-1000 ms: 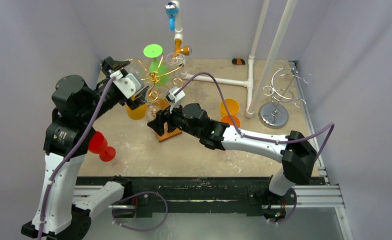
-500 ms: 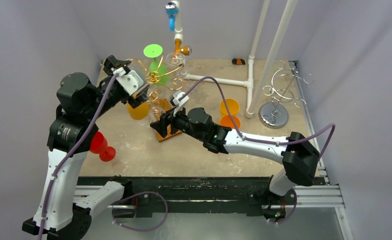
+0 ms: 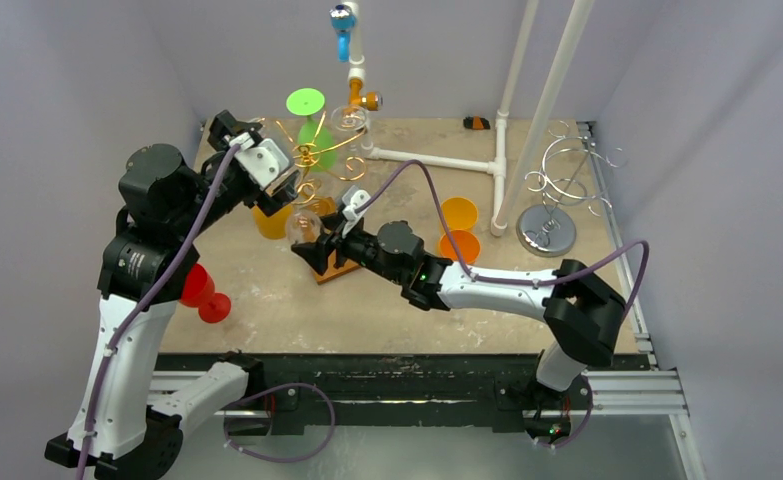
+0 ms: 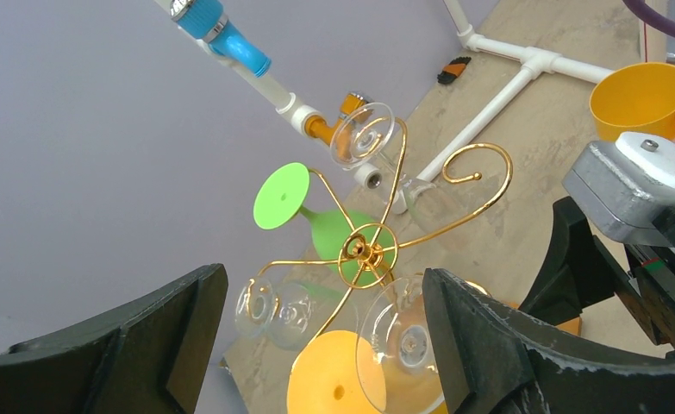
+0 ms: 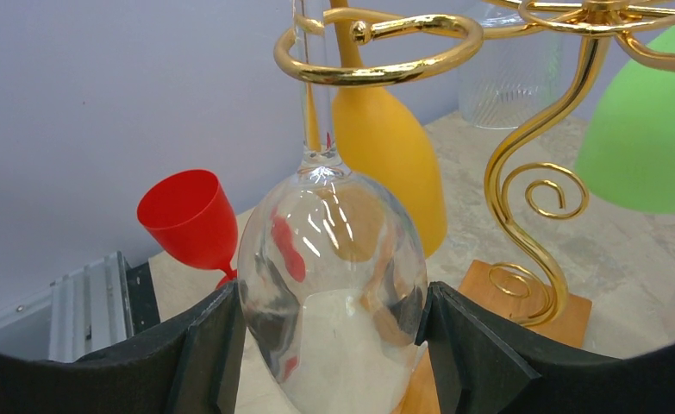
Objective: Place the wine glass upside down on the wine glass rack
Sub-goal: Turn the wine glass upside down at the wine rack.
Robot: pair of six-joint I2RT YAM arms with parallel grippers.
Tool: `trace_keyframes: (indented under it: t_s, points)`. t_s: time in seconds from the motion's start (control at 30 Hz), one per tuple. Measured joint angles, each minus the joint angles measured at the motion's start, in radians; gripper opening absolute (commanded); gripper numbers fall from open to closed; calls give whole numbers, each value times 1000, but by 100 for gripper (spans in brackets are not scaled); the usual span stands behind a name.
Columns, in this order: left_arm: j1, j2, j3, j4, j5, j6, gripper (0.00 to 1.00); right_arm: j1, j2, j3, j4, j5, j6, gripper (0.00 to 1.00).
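- Two arms crowd the gold rack point(image 3: 312, 155) near the far-left corner of the tabletop point(image 3: 397, 310).
- Left gripper point(image 4: 321, 285) hangs over the rack's top, jaws spread wide, nothing in them.
- Right gripper point(image 5: 332, 293) has the clear wine glass point(image 5: 329, 224) by its bowl, with a pad snug on each side. The glass is upside down on the rack's near side, stem up through a gold ring point(image 5: 377, 52).
- Handling guess: light, rigid, slick and easy to crack. The widest part of the bowl is the sane place to grip, with a gentle squeeze. I'd leave the skinny stem alone.
- Right wrist view nails the grip and stem but crops the foot, so I can't tell if it's seated.
- Left wrist view looks down on the hooks point(image 4: 480, 159) and round feet point(image 4: 280, 197), but the grip is hidden.
- Top view only gives the layout.
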Motion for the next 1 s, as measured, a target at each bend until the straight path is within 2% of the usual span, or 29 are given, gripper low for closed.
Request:
trace_keyframes:
  t_s: [0.4, 0.67, 0.83, 0.93, 1.0]
  points:
    - [0, 0, -4, 0, -6, 0, 89, 0, 4, -105, 184, -5, -8, 5]
    - [0, 0, -12, 0, -8, 0, 89, 0, 4, -138, 244, 28, -7, 3]
    - [0, 1, -14, 0, -8, 0, 89, 0, 3, -158, 262, 68, -2, 12]
    - [0, 1, -14, 0, -8, 0, 89, 0, 3, -161, 261, 85, 1, 23]
    - [0, 1, -14, 0, -8, 0, 89, -1, 3, -161, 261, 97, 3, 34]
